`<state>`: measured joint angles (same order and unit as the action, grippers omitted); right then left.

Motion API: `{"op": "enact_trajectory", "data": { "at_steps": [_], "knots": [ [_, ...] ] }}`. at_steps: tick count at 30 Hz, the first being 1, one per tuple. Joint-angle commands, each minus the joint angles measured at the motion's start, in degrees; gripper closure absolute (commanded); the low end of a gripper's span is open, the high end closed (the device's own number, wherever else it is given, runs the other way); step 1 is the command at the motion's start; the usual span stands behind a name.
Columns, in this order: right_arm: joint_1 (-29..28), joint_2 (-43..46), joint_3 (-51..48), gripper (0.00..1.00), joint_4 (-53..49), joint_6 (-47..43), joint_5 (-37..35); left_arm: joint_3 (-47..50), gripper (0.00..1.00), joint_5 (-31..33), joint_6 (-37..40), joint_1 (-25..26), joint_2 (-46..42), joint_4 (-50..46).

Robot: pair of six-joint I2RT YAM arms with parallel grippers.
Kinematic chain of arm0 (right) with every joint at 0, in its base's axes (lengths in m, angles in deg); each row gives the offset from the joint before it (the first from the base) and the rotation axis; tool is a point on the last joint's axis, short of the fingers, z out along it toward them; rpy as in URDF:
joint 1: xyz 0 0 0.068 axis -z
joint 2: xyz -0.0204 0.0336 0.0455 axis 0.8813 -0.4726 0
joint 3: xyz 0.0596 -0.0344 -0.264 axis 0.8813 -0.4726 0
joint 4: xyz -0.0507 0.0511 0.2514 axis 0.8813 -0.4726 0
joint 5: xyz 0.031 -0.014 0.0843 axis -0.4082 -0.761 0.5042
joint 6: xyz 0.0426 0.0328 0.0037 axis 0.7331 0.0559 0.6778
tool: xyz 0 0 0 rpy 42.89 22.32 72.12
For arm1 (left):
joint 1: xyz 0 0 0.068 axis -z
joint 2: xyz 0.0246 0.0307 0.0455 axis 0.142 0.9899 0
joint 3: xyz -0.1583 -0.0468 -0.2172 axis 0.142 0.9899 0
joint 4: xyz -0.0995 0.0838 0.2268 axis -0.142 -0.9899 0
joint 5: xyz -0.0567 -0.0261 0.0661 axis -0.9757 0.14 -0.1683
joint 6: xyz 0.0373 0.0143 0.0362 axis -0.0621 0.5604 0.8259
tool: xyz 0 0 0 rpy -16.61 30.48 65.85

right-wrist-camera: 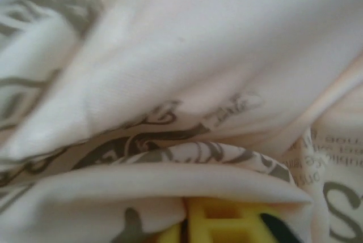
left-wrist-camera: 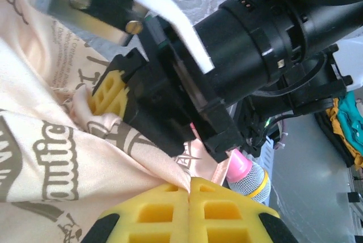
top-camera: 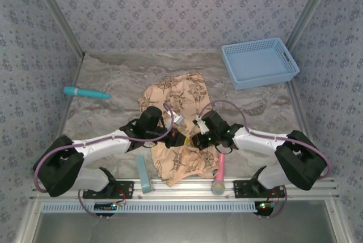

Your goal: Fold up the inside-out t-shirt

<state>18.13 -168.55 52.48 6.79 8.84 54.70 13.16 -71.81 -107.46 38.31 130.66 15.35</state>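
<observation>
The inside-out t-shirt (top-camera: 177,97), peach with a faded brown print, lies crumpled in the middle of the table, reaching down to the near edge. Both grippers meet over its middle. My left gripper (top-camera: 179,136) is shut on a fold of the cloth; in the left wrist view its yellow pads (left-wrist-camera: 190,189) press together with the t-shirt (left-wrist-camera: 45,163) pinched between them. My right gripper (top-camera: 196,139) is shut on the cloth close beside it. In the right wrist view the t-shirt (right-wrist-camera: 187,79) drapes over the yellow fingertips (right-wrist-camera: 227,223).
A light blue basket (top-camera: 260,62) stands at the back right. A teal stick (top-camera: 85,92) lies at the left. A pale blue bar (top-camera: 143,173) and a pink microphone (top-camera: 219,172) lie near the front edge, either side of the shirt.
</observation>
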Motion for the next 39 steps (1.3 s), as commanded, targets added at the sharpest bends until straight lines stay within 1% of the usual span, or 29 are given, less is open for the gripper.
{"op": "enact_trajectory", "data": {
  "at_steps": [1,4,7,10,12,14,15,17,19,20,21,23,26,28,29,31,34,36,39],
  "knots": [
    [2.42,4.7,1.03,0.98,0.28,-3.21,4.78,-0.87,0.98,5.02,1.13,-1.84,0.75,-4.62],
    [5.08,9.44,2.47,1.0,-2.55,-9.03,16.75,-1.84,0.97,10.56,1.05,-4.29,3.37,-10.01],
    [4.62,13.24,5.25,1.0,-10.84,-16.19,23.85,-3.53,0.94,11.82,1.46,-5.04,7.22,-11.11],
    [5.32,15.59,5.36,1.0,-12.2,-17.16,30.95,-6.08,0.92,13.81,1.9,-4.92,11.06,-11.55],
    [5.98,15.87,5.5,1.0,-12.29,-17.13,34.47,-7.98,0.92,15.9,2.18,-4.87,13.8,-13.13],
    [6.38,15.68,5.29,1.0,-12.13,-17.3,34.84,-9.14,0.92,15.77,2.53,-4.74,16.15,-13.15],
    [6.65,15.49,4.89,1.0,-11.75,-17.28,34.86,-9.47,0.9,15.61,2.38,-4.69,17.1,-12.98],
    [7.21,14.93,4.1,1.0,-10.44,-17.29,35.63,-9.9,0.82,14.98,2.01,-4.56,18.26,-12.86],
    [7.66,14.08,3.27,1.0,-7.9,-16.25,36.41,-10.08,0.69,13.07,2.21,-4.54,18.21,-13.3],
    [7.85,13.46,3.15,1.0,-7.05,-15.74,36.75,-9.89,0.64,11.91,2.56,-4.53,17.62,-13.68],
    [8.02,12.79,3.22,1.0,-6.43,-15.37,37.3,-9.44,0.61,11.24,3.08,-4.49,16.37,-14.1],
    [8.22,11.83,3.21,1.0,-5.97,-15.14,36.93,-8.25,0.58,11.96,3.65,-4.56,12.92,-15.53],
    [9.12,11.03,2.71,0.99,-5.72,-15.56,35.18,-6.91,0.55,13.74,4.66,-4.62,6.49,-19.73],
    [10.2,10.75,2.11,0.97,-4.75,-15.04,34.86,-6.0,0.53,13.51,5.15,-4.57,2.72,-21.83],
    [10.57,10.74,1.85,0.96,-4.21,-14.87,34.89,-5.6,0.52,12.94,5.17,-4.58,1.41,-22.22],
    [11.04,10.67,1.5,0.95,-3.6,-14.8,35.14,-4.38,0.51,9.23,4.01,-4.63,-0.29,-20.81],
    [11.21,10.5,1.48,0.92,-3.59,-15.12,35.32,-2.77,0.51,1.46,-0.14,-4.28,0.1,-13.73],
    [11.22,10.63,1.41,0.9,-3.55,-15.12,35.17,-2.7,0.51,0.69,-1.24,-3.44,0.93,-11.3],
    [11.23,10.94,1.25,0.85,-3.5,-15.23,34.76,-3.55,0.51,2.02,-0.93,-2.3,2.96,-10.86]
  ]
}}
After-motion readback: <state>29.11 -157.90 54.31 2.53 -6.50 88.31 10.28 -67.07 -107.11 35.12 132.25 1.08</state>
